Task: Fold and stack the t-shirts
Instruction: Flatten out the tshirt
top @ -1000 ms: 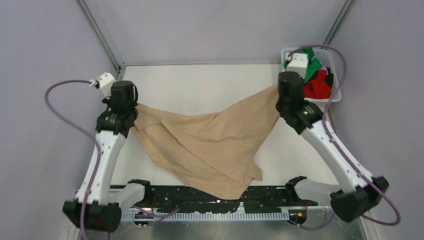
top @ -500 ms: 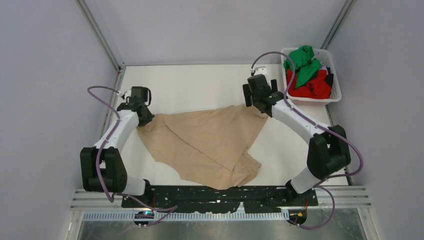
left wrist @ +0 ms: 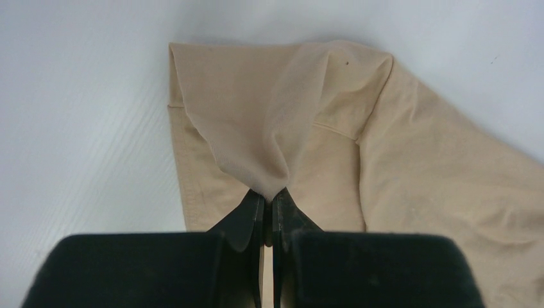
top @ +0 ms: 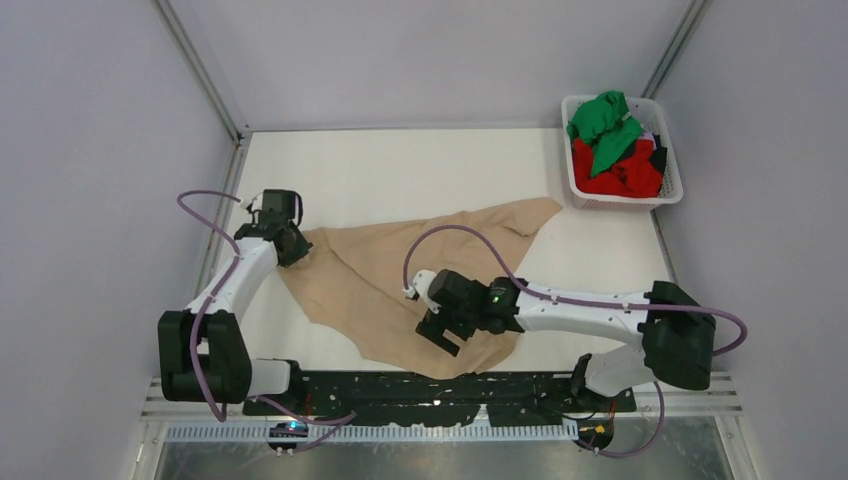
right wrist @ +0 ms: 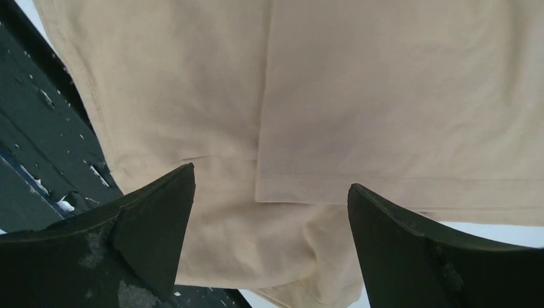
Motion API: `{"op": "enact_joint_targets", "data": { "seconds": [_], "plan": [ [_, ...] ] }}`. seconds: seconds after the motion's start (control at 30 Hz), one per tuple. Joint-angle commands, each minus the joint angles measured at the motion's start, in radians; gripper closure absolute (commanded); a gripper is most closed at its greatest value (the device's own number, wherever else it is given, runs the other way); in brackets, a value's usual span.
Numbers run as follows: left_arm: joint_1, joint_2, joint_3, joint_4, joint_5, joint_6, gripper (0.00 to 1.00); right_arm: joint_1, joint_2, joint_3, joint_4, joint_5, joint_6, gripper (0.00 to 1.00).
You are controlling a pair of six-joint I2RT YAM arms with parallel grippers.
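Three t-shirts show from above. The beige t-shirt lies spread but rumpled on the white table, between the two arms. One corner trails toward the white lattice basket at the far right, where the green t-shirt and red t-shirt sit bunched together. The left gripper is at the beige shirt's left edge, and the right gripper hangs over its near edge, close to the dark mounting plate.

On the left wrist camera, the left gripper has its jaws pressed together on a small pinch of beige cloth. The fabric rises to them in a tented peak, and a stitched hem runs down the left side.

On the right wrist camera, the right gripper has its jaws spread wide and holds nothing. Its fingers straddle a folded-over hemmed edge of the beige shirt, and they appear to be just above it.

This cloth looks light, limp and thin, so it will probably sag and fold wherever it is unsupported. It should not slip or break. The doubled, stitched hem or a corner seems the best place to grip, because the layers are firmer there. A pinch in mid-panel would only gather loose fabric into wrinkles.
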Motion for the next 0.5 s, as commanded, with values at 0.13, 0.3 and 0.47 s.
{"op": "enact_joint_targets", "data": {
  "seconds": [0.13,0.3,0.47],
  "plan": [
    [0.004,-0.052,-0.022,0.056,0.006,0.005,1.00,0.046,0.196,0.066,-0.084,0.062,0.070,0.04],
    [0.004,-0.052,-0.023,0.061,0.010,0.005,1.00,0.046,0.226,0.066,-0.085,0.134,0.101,0.04],
    [0.005,-0.061,-0.027,0.062,0.004,0.005,1.00,0.044,0.246,0.075,-0.093,0.205,0.117,0.12]
  ]
}}
